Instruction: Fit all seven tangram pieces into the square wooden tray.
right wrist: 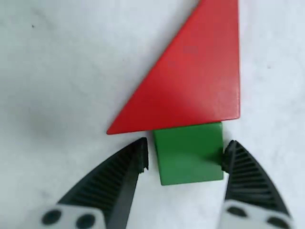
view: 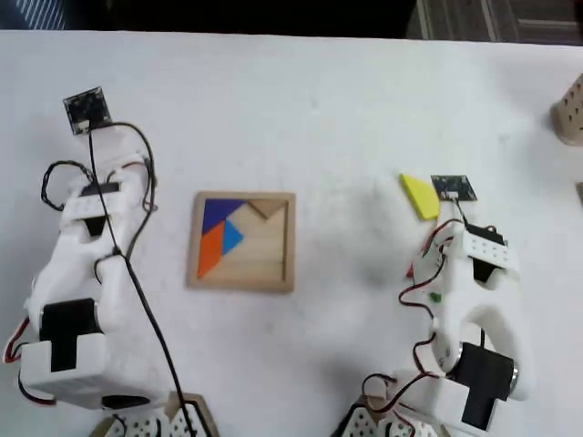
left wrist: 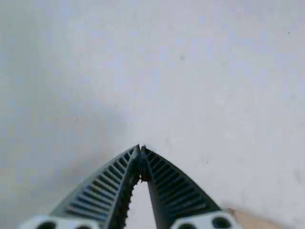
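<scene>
The square wooden tray lies at the table's middle with a dark blue, an orange, a light blue and a wood-coloured piece in it. A yellow piece lies on the table to its right. In the right wrist view my right gripper stands open, its fingers on either side of a green square that touches a red triangle. My left gripper is shut, with nothing in it, over bare white table. The left arm stands left of the tray.
A pegged wooden block stands at the far right edge. The right arm covers the table at the front right. Cables hang along the left arm. Bare white table lies behind the tray.
</scene>
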Available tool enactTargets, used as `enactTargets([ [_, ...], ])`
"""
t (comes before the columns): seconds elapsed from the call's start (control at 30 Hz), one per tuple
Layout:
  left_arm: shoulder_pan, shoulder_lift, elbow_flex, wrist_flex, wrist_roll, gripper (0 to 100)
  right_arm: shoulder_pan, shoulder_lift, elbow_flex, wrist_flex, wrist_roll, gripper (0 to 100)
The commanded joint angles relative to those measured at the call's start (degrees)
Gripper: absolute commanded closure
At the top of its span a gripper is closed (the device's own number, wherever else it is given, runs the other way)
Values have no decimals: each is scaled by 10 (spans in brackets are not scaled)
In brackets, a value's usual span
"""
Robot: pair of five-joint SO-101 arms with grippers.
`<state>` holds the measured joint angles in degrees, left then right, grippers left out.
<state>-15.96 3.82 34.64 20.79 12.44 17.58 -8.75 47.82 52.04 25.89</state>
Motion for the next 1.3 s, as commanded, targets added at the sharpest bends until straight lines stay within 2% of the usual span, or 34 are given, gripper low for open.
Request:
enactTargets([
  [0.0, 10, -3, -29, 2, 1, 977, -8, -5, -22, -8, 10, 832],
  [0.13, 10, -3, -29, 2, 1, 977, -9, -4, -20, -8, 57, 958],
  [0.53, 10, -3, -28, 2, 1, 977, -10, -11, -31, -2, 56, 964],
  [0.7, 10, -3, -28, 2, 1, 977, -10, -11, -88, 69, 54, 964],
  [0.83, 10, -3, -29, 2, 1, 977, -13, -11, -147, 134, 17, 964],
  [1.03, 10, -3, -29, 2, 1, 977, -80, -11, -192, 211, 11, 964],
  [1.27, 10, -3, -30, 2, 1, 977, -224, -11, -235, 220, -84, 964],
])
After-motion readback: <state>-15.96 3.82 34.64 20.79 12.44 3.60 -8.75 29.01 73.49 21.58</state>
